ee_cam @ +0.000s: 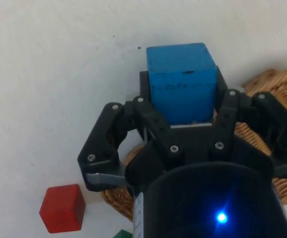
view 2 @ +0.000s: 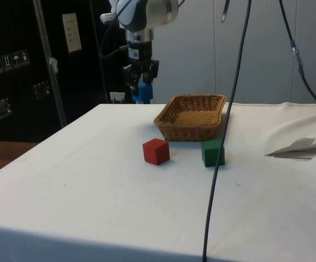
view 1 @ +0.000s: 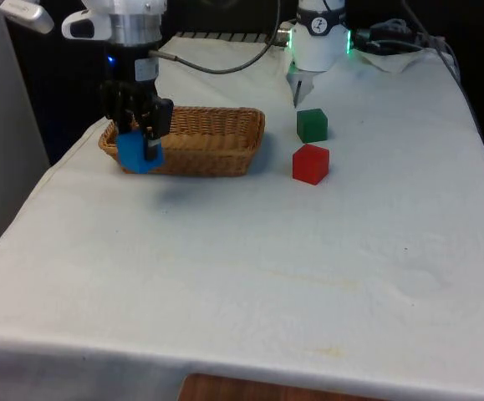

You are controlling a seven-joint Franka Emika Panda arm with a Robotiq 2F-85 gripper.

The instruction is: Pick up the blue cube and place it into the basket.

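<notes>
My gripper (view 1: pixel 141 138) is shut on the blue cube (view 1: pixel 139 151) and holds it in the air by the wicker basket (view 1: pixel 212 132), at the basket's end on the front view's left. In the side view the blue cube (view 2: pixel 142 91) hangs between the black fingers, well above the cloth and to the left of the basket (view 2: pixel 195 115). The wrist view has the cube (ee_cam: pixel 182 82) clamped between the two fingers (ee_cam: pixel 148 94), with the cloth under it and the basket's rim (ee_cam: pixel 277 79) just beside it.
A red cube (view 1: pixel 311 163) and a green cube (view 1: pixel 312 124) sit on the cloth on the front view's right of the basket. A black cable (view 2: pixel 223 142) hangs down in front of the side view. The robot's base (view 1: pixel 318 42) stands at the far end.
</notes>
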